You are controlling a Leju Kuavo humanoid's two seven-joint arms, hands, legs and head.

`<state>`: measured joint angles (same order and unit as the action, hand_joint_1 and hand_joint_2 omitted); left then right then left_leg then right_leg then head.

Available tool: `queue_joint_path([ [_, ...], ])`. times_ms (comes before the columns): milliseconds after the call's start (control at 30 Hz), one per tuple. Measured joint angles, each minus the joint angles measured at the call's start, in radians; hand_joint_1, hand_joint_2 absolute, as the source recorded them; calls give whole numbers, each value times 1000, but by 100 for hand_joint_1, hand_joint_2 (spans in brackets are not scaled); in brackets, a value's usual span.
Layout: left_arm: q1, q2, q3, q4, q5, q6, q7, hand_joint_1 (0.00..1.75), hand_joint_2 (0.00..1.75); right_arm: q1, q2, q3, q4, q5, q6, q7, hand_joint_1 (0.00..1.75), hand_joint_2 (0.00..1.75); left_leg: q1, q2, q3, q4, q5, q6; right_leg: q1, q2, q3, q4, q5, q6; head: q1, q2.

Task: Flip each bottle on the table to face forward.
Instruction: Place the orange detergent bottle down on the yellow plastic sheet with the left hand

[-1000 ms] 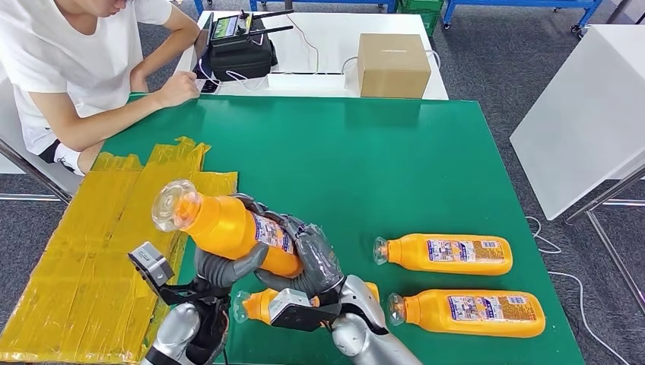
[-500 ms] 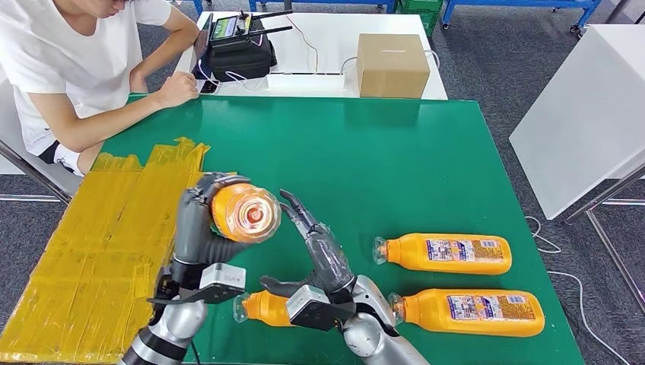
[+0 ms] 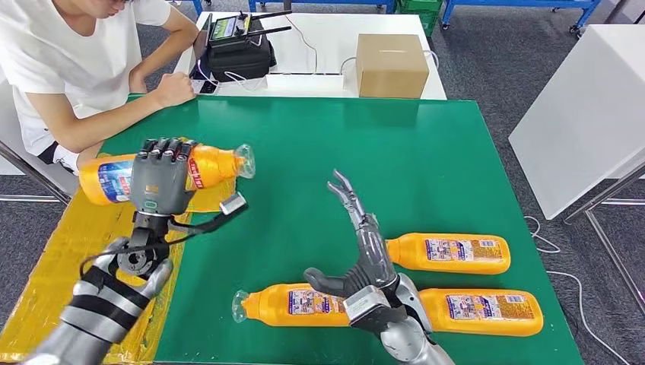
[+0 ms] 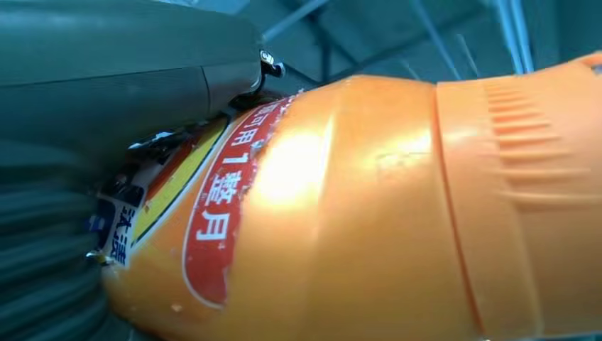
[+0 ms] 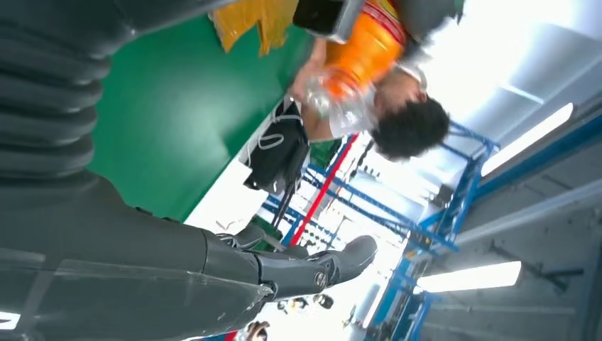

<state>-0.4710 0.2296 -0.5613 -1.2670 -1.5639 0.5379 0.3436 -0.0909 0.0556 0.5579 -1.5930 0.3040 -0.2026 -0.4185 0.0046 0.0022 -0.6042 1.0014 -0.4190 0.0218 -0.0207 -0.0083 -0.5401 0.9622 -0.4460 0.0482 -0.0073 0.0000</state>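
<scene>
Standing low in the frame, the right hand (image 3: 363, 255) is raised off the green table (image 3: 395, 152) with its fingers spread apart and holding nothing; it sits right over the three orange bottles lying flat. Nearest is one bottle (image 3: 293, 304) at lower centre, its long axis running left to right, clear cap to the left, label up. Just right of it lies a second bottle (image 3: 487, 312), partly behind the wrist, and a little farther up a third bottle (image 3: 449, 253), both lying along the same line. I'd judge the right hand the nearer one to all three.

Farther back, at middle left, the left hand (image 3: 160, 182) is clamped around a fourth bottle (image 3: 217, 163), held in the air above the yellow taped sheet (image 3: 84, 228). Its axis also runs sideways, but its cap points right. The left wrist view shows glossy orange plastic and a red-edged label. A seated person (image 3: 68, 68) leans at the far left edge.
</scene>
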Motion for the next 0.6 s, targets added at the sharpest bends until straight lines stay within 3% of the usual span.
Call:
queue_joint_path([
  [67,-51,42,-63,118,-4,-42,-23,175,175,11,-5,-17,-21,-2,0,1,0,175,1,0,1,0,0,0,0,0,1,0,0,0,0,0],
  [167,-95,63,-99,279,-5,-107,-89,175,175,28,-10,-38,-51,9,-5,1,0,175,1,2,0,0,0,0,0,2,0,1,0,0,1,0],
  [333,-143,83,-161,456,-4,-152,-63,175,175,46,-15,-56,-86,34,-21,1,0,175,0,5,-1,0,0,0,-1,4,0,1,0,0,1,0],
  [600,-165,54,-104,646,11,-200,-125,174,175,67,-25,-80,-141,66,-60,4,0,175,0,5,2,0,-1,-1,-1,4,2,0,0,0,1,0],
])
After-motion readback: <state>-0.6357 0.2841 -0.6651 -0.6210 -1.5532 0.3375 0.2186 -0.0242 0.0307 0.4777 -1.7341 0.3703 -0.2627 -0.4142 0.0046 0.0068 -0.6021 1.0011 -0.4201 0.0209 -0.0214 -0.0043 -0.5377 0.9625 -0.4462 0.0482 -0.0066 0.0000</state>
